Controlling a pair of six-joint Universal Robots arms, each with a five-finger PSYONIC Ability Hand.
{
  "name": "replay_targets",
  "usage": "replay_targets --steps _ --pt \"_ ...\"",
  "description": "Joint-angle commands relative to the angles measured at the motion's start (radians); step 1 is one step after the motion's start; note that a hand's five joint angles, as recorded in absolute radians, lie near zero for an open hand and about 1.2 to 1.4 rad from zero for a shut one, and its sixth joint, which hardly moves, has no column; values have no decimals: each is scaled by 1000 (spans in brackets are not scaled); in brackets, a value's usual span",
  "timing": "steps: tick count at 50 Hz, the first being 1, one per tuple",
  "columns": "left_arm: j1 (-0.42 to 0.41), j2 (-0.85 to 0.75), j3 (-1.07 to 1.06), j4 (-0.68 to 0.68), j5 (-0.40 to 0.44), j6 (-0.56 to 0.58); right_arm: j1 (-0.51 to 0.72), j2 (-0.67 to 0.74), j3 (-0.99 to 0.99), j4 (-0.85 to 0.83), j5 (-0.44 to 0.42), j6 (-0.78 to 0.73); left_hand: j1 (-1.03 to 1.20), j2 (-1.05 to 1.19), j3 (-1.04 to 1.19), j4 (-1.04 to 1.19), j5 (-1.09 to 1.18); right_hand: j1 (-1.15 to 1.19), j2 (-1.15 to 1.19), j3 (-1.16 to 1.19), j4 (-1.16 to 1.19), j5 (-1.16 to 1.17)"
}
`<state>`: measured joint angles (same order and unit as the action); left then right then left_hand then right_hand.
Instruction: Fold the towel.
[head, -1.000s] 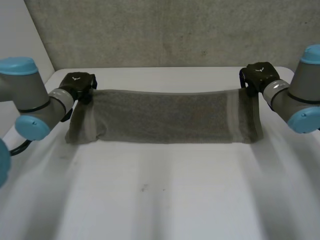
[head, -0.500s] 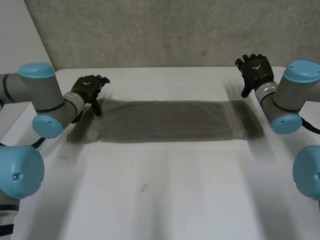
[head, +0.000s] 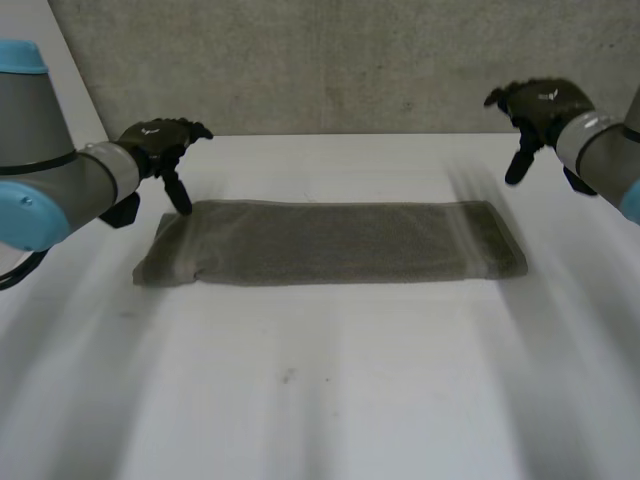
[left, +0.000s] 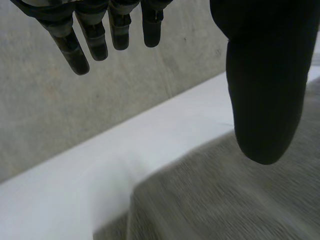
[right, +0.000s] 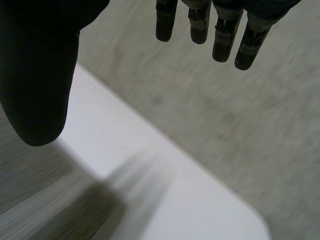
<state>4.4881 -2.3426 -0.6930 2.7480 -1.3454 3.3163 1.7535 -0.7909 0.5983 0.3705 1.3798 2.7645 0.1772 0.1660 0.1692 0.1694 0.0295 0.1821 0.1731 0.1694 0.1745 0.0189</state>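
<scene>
Towel (head: 330, 243) lies long axis across table (head: 320, 380) btwn our hands; left hand (head: 155, 137) nearer its end than right hand (head: 545, 102); both spread wide, holding nothing.

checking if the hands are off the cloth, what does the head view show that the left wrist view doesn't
Head view's own: the whole towel, a long folded strip flat on the white table, the left hand at its far left corner, the right hand raised clear of its right end, both open. Left wrist view's own: a close look at straight fingers and thumb spread apart, nothing between them. Shared: the left hand, the towel's corner, the table and the grey wall.
</scene>
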Motion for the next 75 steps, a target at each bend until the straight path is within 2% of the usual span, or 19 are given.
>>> replay_targets --steps 1,5,8,14,20,25,33,45,46,47,48,49,59,62,65,67,73,75 --pt "25 185 -322 51 6 2 -5 -151 329 -10 -59 -5 -2 9 6 6 -29 152 161 164 159 140" --pt "32 282 -506 133 11 2 -25 -178 452 -76 -99 -5 -2 9 6 6 -29 272 281 285 280 261" --pt "40 309 -562 165 14 3 -48 -185 549 -139 -123 -5 -2 9 6 6 -29 323 332 335 330 311" --pt "43 367 -720 279 15 3 -61 -134 655 -292 -124 -6 -2 9 6 6 -29 384 393 397 392 373" --pt "45 382 -789 338 15 3 -106 -61 675 -398 -133 -8 -2 9 6 6 -29 487 496 500 494 476" --pt "45 382 -807 354 14 3 -115 -8 653 -424 -131 -13 -2 9 6 6 -29 578 587 590 585 566" --pt "46 382 -827 392 14 3 -127 16 643 -492 -136 -13 -2 9 6 6 -29 745 754 758 753 734" --pt "45 382 -838 415 14 3 -127 45 630 -498 -137 -14 -2 9 6 6 -29 825 834 837 832 813" --pt "45 384 -838 415 14 2 -127 48 627 -498 -137 -19 -2 9 6 6 -29 903 912 916 911 892" --pt "45 384 -838 415 14 2 -127 51 624 -498 -136 -26 -2 9 6 6 -29 1081 1090 1094 1089 1070" --pt "45 382 -838 415 14 3 -127 52 624 -498 -136 -26 -2 9 6 6 -29 1083 1092 1096 1091 1072" --pt "45 382 -838 415 14 3 -129 53 624 -498 -136 -37 -2 9 6 6 -29 1213 1222 1226 1220 1202" --pt "45 384 -847 415 12 3 -233 -37 640 -498 -111 -49 -2 9 6 6 -29 1214 1223 1227 1222 1203" --pt "43 388 -850 415 14 3 -360 -74 620 -475 -113 -83 -2 9 6 6 -29 1214 1223 1227 1222 1203" --pt "43 396 -852 415 12 3 -400 -82 607 -467 -114 -114 -2 9 6 6 -29 1214 1223 1227 1222 1203" --pt "45 401 -855 415 14 3 -460 -93 565 -434 -120 -190 -2 9 6 6 -29 1214 1223 1227 1222 1203" --pt "45 401 -858 415 14 3 -466 -94 479 -366 -127 -233 -2 9 6 6 -29 1214 1223 1227 1222 1203" --pt "43 402 -858 415 14 3 -415 -100 422 -348 -127 -204 -2 9 6 6 -29 1214 1223 1227 1222 1203"
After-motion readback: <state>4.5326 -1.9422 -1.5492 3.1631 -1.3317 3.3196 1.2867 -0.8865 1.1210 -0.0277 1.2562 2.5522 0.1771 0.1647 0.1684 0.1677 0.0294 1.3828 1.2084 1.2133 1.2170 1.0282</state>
